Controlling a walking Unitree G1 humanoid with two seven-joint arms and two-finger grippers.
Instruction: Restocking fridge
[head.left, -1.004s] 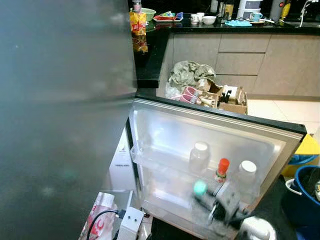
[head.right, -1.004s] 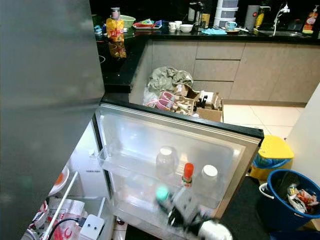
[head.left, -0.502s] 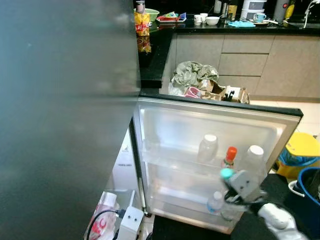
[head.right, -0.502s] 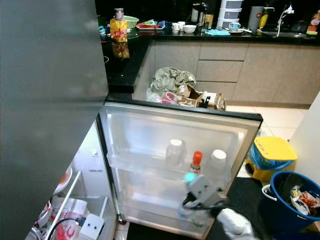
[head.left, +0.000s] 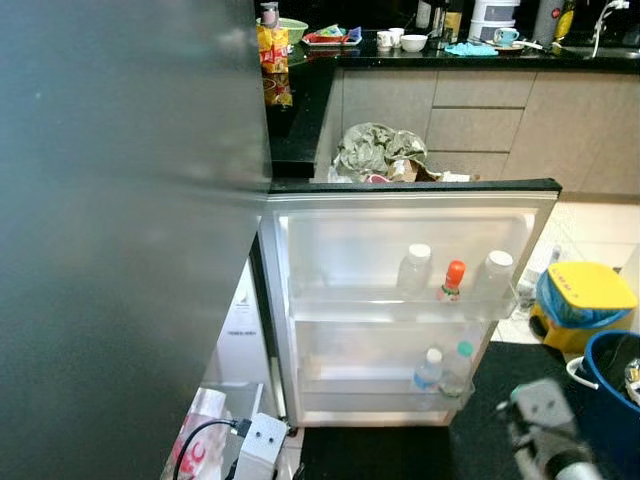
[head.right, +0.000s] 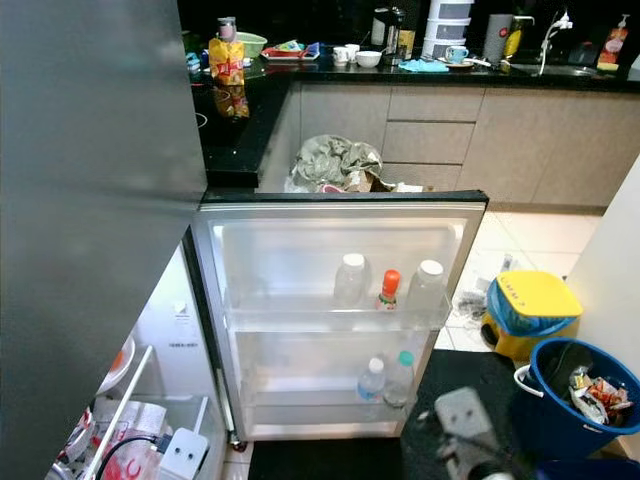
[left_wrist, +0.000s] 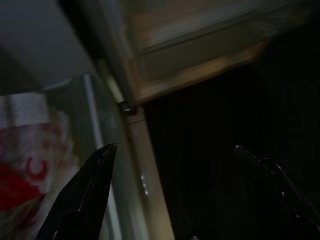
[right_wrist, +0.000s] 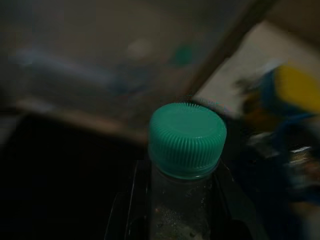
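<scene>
Fingers (right_wrist: 125, 210) of right gripper (right_wrist: 172, 220) clamped on clear plastic bottle with green ribbed cap (right_wrist: 186, 140), low, right of open white fridge door (head.left: 400, 250). Left gripper (left_wrist: 175, 165) fingers spread wide, nothing between. Door upper shelf: two white-capped jars, red-capped bottle (head.left: 452, 282). Lower shelf: two small water bottles (head.left: 428, 370).

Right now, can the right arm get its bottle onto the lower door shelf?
Probably yes: the fridge door stands open, the lower shelf has bare room beside two bottles, and the right gripper grips its green-capped bottle nearby.
</scene>
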